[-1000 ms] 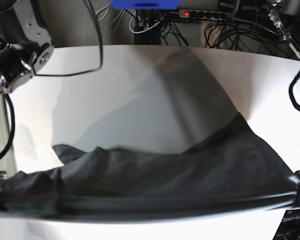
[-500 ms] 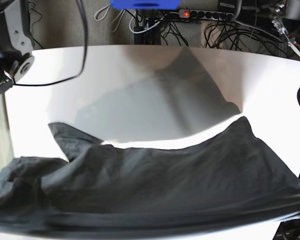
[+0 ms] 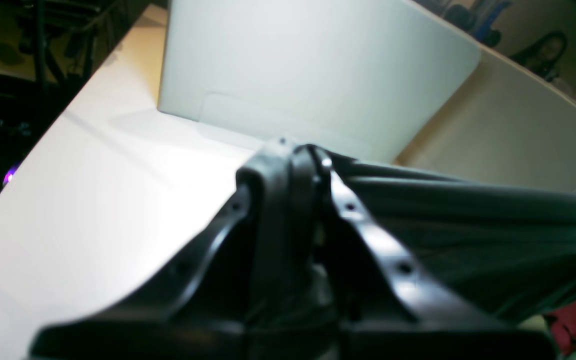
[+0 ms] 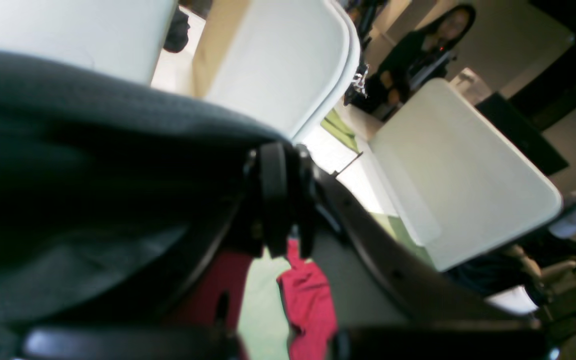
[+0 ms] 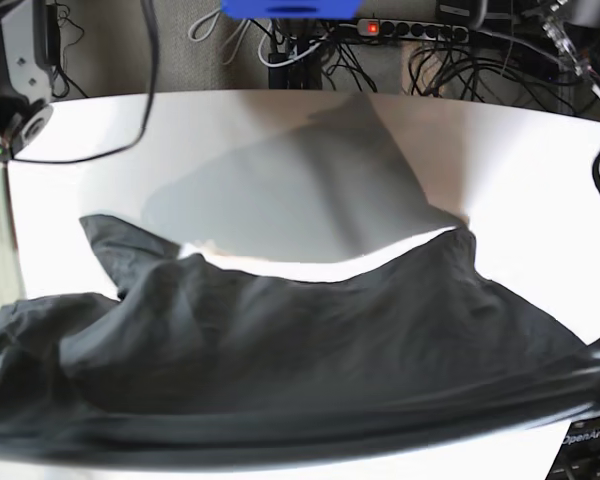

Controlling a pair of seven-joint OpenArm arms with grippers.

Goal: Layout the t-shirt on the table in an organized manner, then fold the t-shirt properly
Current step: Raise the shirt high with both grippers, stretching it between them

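The dark grey t-shirt (image 5: 310, 350) hangs stretched in a wide band along the near edge of the white table (image 5: 280, 130), one sleeve (image 5: 115, 245) lying on the left and a corner (image 5: 460, 245) on the right. In the left wrist view my left gripper (image 3: 300, 162) is shut on the t-shirt (image 3: 468, 225), which pulls taut to the right above the table (image 3: 93, 200). My right gripper (image 4: 283, 165) is shut on the t-shirt (image 4: 93, 150), which runs off to the left in folds. The base view hides both pairs of fingertips behind the cloth.
A power strip (image 5: 400, 28) and tangled cables lie behind the table's far edge. An arm link (image 5: 20, 70) stands at the upper left. Beyond the table are other white tabletops (image 4: 458, 175), a red cloth (image 4: 308, 295) on the floor and a person (image 4: 433, 45).
The t-shirt's far edge and sleeve have moved farther up the table, and more cloth shows. The arm link at the upper left has drawn back toward the corner.
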